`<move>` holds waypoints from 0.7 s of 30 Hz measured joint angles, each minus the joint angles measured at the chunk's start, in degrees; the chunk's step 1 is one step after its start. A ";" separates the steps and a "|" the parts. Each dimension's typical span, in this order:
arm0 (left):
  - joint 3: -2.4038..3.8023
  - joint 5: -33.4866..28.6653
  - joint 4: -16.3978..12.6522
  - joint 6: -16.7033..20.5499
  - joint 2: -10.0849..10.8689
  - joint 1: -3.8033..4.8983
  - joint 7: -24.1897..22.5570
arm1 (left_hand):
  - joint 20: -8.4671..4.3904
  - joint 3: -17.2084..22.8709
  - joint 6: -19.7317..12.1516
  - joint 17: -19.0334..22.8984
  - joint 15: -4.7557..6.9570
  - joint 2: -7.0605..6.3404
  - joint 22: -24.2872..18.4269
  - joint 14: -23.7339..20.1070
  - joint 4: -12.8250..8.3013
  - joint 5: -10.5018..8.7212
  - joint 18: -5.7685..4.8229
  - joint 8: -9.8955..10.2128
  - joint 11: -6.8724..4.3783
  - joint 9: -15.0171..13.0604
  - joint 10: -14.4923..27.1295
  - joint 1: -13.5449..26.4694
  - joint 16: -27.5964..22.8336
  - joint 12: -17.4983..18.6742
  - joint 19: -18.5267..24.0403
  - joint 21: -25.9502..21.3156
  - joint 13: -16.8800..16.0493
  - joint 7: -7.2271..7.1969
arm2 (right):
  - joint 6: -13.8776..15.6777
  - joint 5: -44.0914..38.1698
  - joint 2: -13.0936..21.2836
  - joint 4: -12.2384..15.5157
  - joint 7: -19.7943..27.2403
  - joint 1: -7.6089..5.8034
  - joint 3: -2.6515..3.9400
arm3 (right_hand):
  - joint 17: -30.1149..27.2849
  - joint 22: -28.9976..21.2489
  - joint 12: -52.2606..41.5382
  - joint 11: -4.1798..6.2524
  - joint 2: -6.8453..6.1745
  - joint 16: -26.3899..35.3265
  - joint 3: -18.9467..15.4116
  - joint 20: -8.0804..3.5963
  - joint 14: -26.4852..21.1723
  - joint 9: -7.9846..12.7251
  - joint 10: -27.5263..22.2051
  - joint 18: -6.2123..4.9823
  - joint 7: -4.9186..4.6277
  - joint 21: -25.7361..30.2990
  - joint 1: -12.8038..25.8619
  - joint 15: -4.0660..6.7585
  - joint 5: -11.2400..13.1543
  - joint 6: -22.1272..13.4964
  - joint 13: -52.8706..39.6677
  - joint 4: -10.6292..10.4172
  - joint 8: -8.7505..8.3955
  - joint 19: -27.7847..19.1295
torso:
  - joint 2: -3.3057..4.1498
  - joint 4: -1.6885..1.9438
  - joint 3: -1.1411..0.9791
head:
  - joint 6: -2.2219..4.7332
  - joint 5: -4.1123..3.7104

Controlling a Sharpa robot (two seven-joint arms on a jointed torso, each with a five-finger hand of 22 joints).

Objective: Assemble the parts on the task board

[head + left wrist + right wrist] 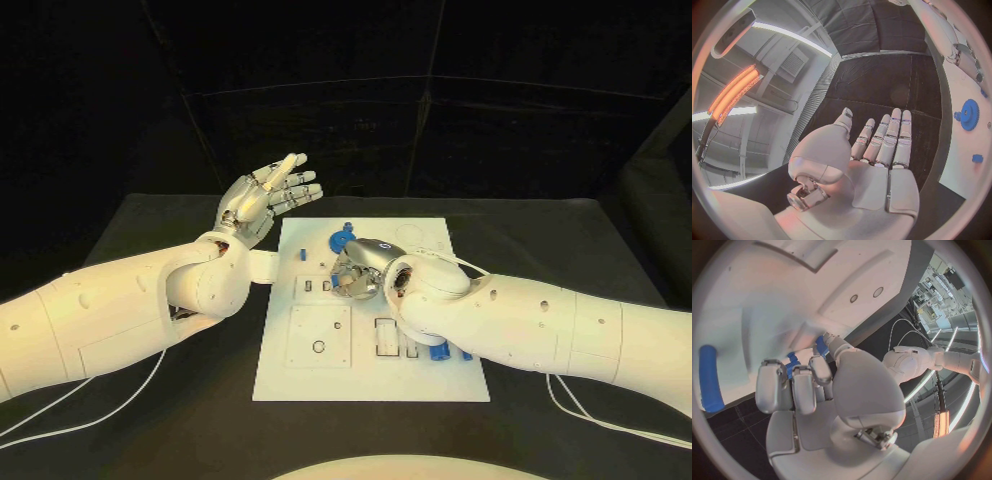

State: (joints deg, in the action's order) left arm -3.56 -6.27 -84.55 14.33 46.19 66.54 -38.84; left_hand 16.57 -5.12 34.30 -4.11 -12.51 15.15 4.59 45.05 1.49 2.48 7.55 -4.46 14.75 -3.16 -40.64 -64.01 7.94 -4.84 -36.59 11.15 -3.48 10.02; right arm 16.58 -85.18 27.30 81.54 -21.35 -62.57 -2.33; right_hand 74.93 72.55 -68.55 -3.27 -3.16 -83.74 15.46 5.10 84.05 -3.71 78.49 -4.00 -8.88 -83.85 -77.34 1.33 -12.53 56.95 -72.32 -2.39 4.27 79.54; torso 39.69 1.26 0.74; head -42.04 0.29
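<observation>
Task board (pixel 325 375), a white plate, lies mid-table on the black table (pixel 159 420). Left hand (pixel 265 198) is raised off the board's 11 o'clock corner, palm sideways, fingers straight and apart, holding nothing; the left wrist view shows the same flat, bare palm (pixel 879 165).

Right hand (pixel 364 268) is down over the board's centre, fingers curled toward the surface. In the right wrist view the fingertips (pixel 820 371) bend around a small blue part (pixel 792 362) close to the board; can't tell if it's really pinched or just touched.

Blue gear (pixel 340 240) stands on the board at 12 o'clock from the right hand, just beside it; also visible in the left wrist view (pixel 968 114). More small blue parts (pixel 436 353) sit along the board's near-right edge, around 5 o'clock from the right hand, partly hidden by the right arm. A long blue peg (pixel 711 380) lies on the board.
</observation>
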 measured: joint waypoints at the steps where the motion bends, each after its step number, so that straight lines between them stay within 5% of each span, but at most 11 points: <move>1: 0.00 0.00 0.02 0.00 -0.01 0.00 0.00 | 0.00 0.00 0.00 0.00 0.00 0.00 0.00 0.00 0.00 0.00 0.00 0.00 0.00 0.00 0.00 0.00 0.00 0.00 0.00 0.00 0.00 0.00 | 0.01 -0.03 -0.04 -0.04 0.00 0.00 0.00 | 0.00 0.00 0.00 0.00 0.00 0.00 0.00 0.00 0.00 0.00 0.00 0.00 0.00 0.00 0.00 0.00 0.00 0.00 0.00 0.00 0.00 0.00 | 0.01 0.00 -0.01 | -0.03 0.01; 21: 0.00 -0.02 0.14 -0.04 -0.09 0.00 0.00 | 0.00 0.00 0.00 0.00 0.00 0.00 -0.06 0.00 0.00 0.00 0.00 0.00 0.00 0.00 0.00 0.00 0.00 0.00 0.00 0.00 0.00 0.00 | 1.16 -0.16 -0.07 -0.24 -0.34 0.14 -0.13 | -0.01 -0.06 0.99 -0.49 -2.70 0.22 -2.54 0.21 -0.21 -0.17 -0.52 0.00 0.14 0.00 2.70 -0.21 2.85 -1.19 0.79 -1.52 0.00 -0.21 | 0.01 -0.09 -0.02 | -0.17 -0.08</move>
State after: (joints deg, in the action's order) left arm -3.56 -6.28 -84.40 14.29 46.11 66.54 -38.84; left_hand 16.57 -5.12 34.30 -4.11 -12.51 15.15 4.54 45.05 1.49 2.48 7.55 -4.46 14.74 -3.16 -40.64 -64.01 7.94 -4.84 -36.59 11.15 -3.48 10.02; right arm 17.74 -85.33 27.23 81.30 -21.68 -62.43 -2.46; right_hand 74.92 72.48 -67.56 -3.76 -5.86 -83.52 12.92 5.31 83.84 -3.88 77.97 -4.00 -8.74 -83.85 -74.64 1.12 -9.68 55.76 -71.53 -3.91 4.27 79.33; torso 39.70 1.16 0.73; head -42.21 0.21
